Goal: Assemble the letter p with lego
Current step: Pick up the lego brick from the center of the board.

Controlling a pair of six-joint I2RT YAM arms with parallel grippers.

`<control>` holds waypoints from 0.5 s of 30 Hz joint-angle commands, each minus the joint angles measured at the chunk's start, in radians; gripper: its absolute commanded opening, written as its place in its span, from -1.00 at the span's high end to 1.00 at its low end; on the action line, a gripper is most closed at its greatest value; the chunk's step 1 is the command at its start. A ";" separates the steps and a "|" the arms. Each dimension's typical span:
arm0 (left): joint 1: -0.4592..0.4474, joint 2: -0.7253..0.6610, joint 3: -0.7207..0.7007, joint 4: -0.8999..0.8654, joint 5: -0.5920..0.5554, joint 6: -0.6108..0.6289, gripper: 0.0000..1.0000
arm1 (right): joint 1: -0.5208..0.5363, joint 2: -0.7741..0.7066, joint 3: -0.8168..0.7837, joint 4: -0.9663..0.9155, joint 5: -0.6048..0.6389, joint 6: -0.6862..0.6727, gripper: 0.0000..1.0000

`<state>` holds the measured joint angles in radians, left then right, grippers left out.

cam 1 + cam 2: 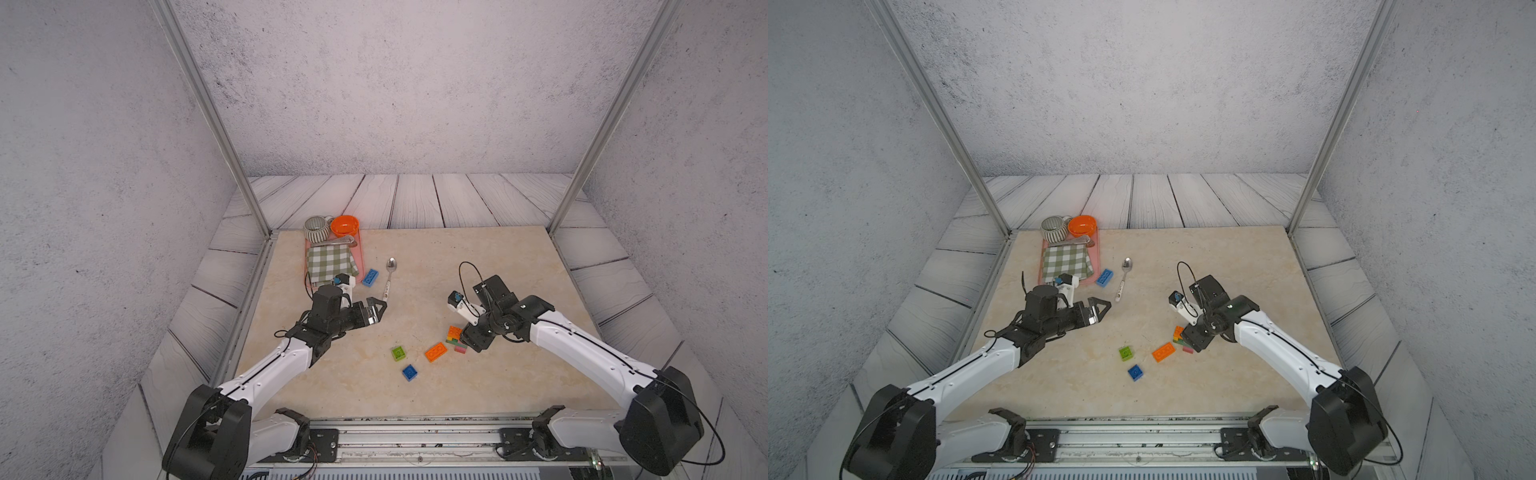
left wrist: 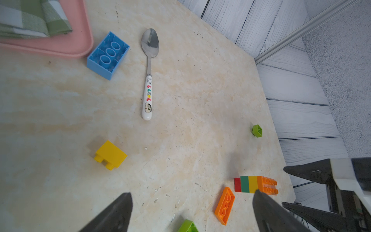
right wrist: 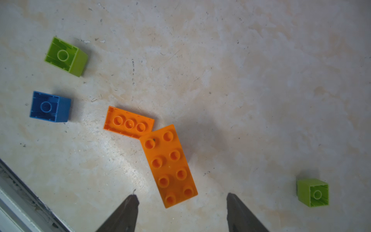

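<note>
A stack of lego [image 2: 255, 184] stands upright on the table, red, dark green, yellow and orange; its studded orange top [image 3: 168, 164] faces my right gripper [image 3: 182, 196]. That gripper hangs over the stack [image 1: 455, 337], open, with both fingers clear of the brick. A flat orange brick [image 3: 128, 122] lies upside down against the stack's corner. A lime brick [image 1: 398, 353], a blue square brick [image 1: 409, 372] and a light blue oblong brick [image 1: 370, 277] lie loose. My left gripper [image 1: 380, 309] hovers open and empty near a yellow brick [image 2: 110, 153].
A metal spoon [image 1: 390, 274] lies beside the light blue brick. At the back left, a pink tray [image 2: 76, 50] holds a checked cloth [image 1: 330, 259], a mug [image 1: 318, 228] and an orange bowl [image 1: 345, 225]. Another lime brick [image 3: 313, 192] sits beyond the stack.
</note>
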<state>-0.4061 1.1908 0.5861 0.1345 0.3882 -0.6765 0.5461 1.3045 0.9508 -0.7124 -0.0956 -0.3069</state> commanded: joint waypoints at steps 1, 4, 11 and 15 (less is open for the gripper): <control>-0.008 -0.011 0.009 -0.005 -0.003 0.020 -0.96 | -0.008 0.044 0.021 -0.012 -0.041 -0.034 -0.60; -0.008 -0.009 0.009 -0.005 -0.005 0.020 -0.96 | -0.014 0.094 0.038 -0.034 -0.042 -0.046 -0.67; -0.010 -0.010 0.012 -0.007 0.002 0.021 -0.95 | -0.017 0.157 0.055 -0.046 -0.048 -0.057 -0.43; -0.011 -0.008 0.014 -0.006 0.006 0.019 -0.96 | -0.019 0.199 0.072 -0.063 -0.070 -0.062 -0.16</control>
<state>-0.4084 1.1908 0.5861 0.1307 0.3889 -0.6758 0.5323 1.4818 0.9951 -0.7425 -0.1360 -0.3592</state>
